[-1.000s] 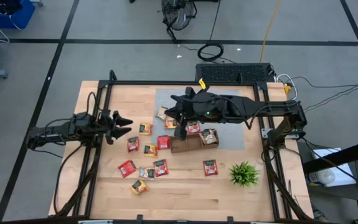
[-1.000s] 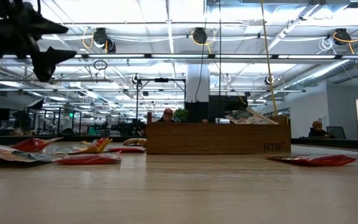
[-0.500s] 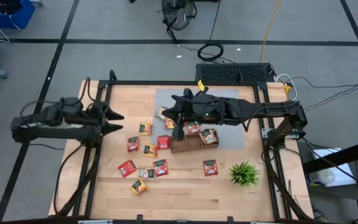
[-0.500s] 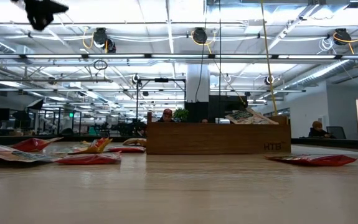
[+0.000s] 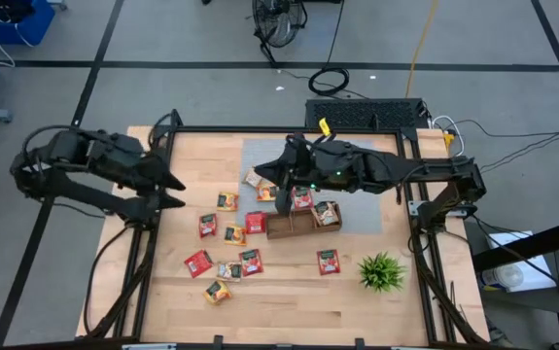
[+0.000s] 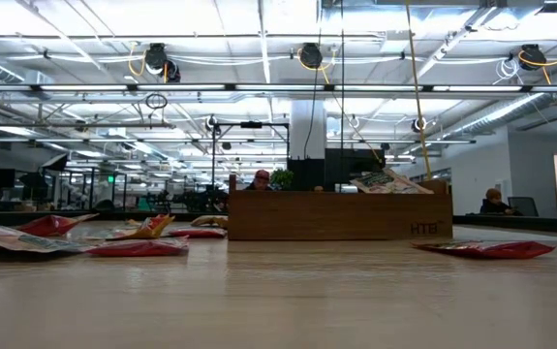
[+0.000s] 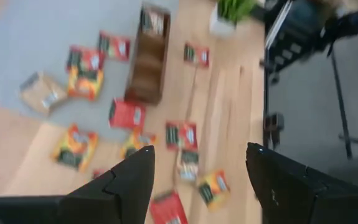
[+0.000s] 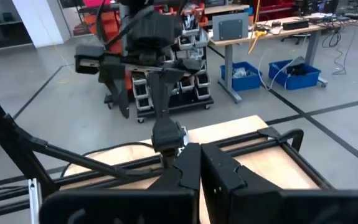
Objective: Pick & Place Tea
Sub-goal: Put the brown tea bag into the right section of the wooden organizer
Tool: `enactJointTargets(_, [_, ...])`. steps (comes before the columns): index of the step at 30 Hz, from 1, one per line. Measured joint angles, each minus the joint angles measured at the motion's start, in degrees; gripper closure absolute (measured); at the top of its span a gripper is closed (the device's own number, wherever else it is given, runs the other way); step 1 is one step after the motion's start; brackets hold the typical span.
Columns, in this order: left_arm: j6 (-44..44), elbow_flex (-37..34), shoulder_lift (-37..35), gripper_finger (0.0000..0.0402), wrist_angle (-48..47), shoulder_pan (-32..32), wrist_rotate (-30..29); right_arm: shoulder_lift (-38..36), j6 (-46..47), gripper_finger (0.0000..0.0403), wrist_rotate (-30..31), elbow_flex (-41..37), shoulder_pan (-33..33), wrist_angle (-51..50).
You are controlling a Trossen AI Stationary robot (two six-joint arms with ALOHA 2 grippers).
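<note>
Several tea sachets lie flat on the wooden table, among them a red one, an orange-yellow one and a red one; the left wrist view also shows them, such as a red one. One sachet sits in the right compartment of the brown tray. My left gripper hangs open, high over the table's left edge and tipped down, with nothing between its fingers. My right gripper is shut and empty, level, above the tray's left end.
A spiky green plant stands near the front right. A grey mat lies under the tray. Black frame rails run along the table's left and right sides. In the low view the tray stands mid-table, with sachets left of it.
My left gripper has risen steeply, out of the low view, and drawn back toward the table's left edge, tipping its fingers downward; its fingers stay open. The sachets and the tray have not moved.
</note>
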Motion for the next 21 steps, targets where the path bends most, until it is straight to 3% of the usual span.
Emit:
enactJointTargets(6, [-2.98,7.3,7.76,0.0149,-8.11,-7.38,0.73,-1.85,-0.54,0.0403,0.0,0.0,0.0,-0.11])
enactJointTargets(12, [-1.2,8.57,12.44,0.0149,-8.38,-13.59,0.78,-2.85,-0.19,0.0403,0.04,0.0,-0.02,-0.02])
enactJointTargets(17, [2.32,8.62,15.05,0.0149,-8.35,-16.95,0.91,-2.69,0.02,0.0403,0.0,0.02,-0.04,-0.27])
enactJointTargets(21, [10.85,8.62,17.72,0.0149,-8.35,-19.79,0.33,-2.8,0.02,0.0403,0.0,0.02,-0.04,-0.11])
